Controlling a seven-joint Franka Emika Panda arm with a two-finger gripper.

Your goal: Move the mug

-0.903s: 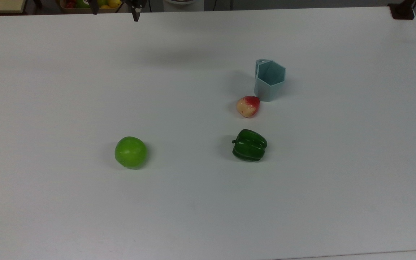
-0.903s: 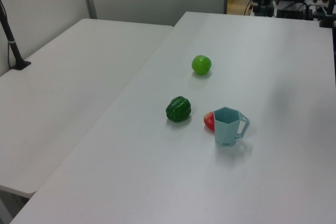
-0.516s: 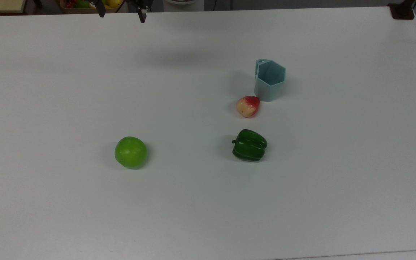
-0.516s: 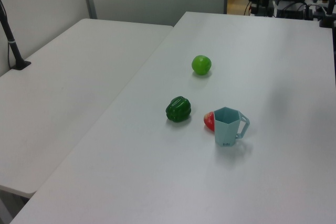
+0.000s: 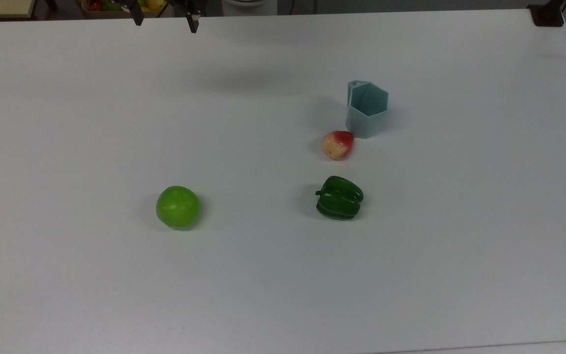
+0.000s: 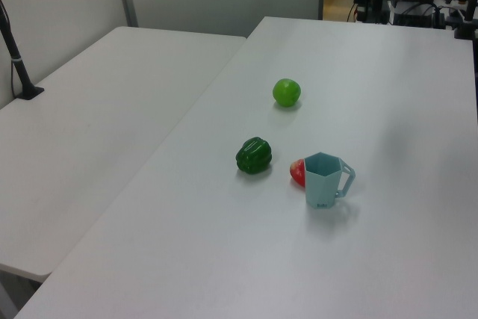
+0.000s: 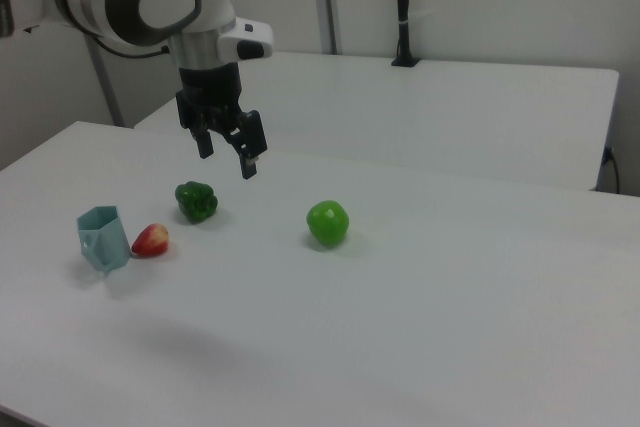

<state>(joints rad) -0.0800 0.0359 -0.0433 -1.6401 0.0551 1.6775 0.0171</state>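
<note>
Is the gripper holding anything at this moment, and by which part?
Nothing is held. The gripper hangs open in the air, apart from the mug, which stands on the table.

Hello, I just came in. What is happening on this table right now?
A robot arm's gripper hangs open above the white table, holding nothing. The mug it should move stands upright and untouched, with a red-and-yellow fruit close beside it. A green pepper and a green apple lie farther off. In the top view, the gripper is near the table's far edge, well away from the mug.
</note>
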